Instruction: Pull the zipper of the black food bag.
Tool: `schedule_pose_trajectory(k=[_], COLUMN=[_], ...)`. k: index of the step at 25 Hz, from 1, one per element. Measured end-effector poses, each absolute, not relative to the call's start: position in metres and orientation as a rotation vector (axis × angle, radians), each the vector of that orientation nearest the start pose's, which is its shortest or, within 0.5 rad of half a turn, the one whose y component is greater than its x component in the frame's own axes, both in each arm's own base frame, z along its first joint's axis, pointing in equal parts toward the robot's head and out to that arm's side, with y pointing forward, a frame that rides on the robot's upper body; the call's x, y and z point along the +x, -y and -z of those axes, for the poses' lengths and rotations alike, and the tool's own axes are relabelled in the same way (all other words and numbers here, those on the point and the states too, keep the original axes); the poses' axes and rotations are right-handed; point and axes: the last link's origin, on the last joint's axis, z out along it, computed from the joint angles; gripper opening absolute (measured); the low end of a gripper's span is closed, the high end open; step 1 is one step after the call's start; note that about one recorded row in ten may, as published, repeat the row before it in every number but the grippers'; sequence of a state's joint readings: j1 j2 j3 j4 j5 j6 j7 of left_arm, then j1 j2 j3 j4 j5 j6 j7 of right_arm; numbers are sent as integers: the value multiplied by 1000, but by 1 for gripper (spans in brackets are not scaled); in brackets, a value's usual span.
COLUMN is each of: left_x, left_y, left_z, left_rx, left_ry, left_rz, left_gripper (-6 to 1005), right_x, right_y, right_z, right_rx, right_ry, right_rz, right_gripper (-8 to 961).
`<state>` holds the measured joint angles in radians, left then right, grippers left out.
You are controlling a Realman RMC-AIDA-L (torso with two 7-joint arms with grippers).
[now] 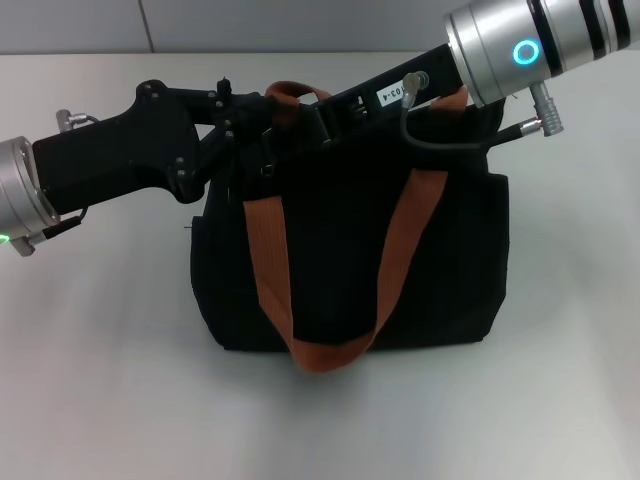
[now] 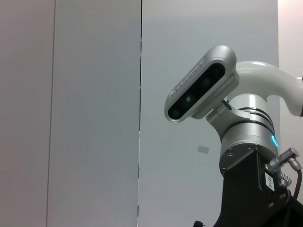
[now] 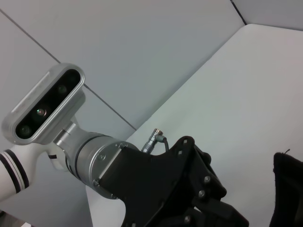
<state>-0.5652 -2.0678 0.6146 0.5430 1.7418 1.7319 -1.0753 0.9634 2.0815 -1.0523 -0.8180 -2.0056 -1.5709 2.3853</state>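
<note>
The large boxy black fabric food bag (image 1: 350,260) with orange-brown webbing strap handles (image 1: 268,260) stands upright on the pale table (image 1: 100,380), its top edge towards the far side; the small silver zipper pull cannot be made out, hidden among the black gripper parts; whether the zip has been drawn at all cannot be judged. The left gripper (image 1: 262,118) and right gripper (image 1: 325,118) meet over that top edge; the left is clenched; whether the right is clenched or released, I cannot tell.
</note>
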Motion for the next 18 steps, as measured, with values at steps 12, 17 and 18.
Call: schedule_pose_trajectory(k=[12, 17, 18], left_x=[-229, -230, -230], left_y=[-330, -330, -330], left_z=[-23, -23, -23], left_rx=[-2558, -2556, -2556], left_ry=[200, 202, 202], left_rz=[1130, 1128, 1128], left_gripper=[23, 22, 22], right_x=[73, 73, 73], right_y=[-387, -387, -386], right_z=[27, 26, 26], right_rx=[-3031, -3035, -3036], right_ry=[-1174, -1165, -1163], right_rz=[-391, -389, -388], right_gripper=[183, 173, 171])
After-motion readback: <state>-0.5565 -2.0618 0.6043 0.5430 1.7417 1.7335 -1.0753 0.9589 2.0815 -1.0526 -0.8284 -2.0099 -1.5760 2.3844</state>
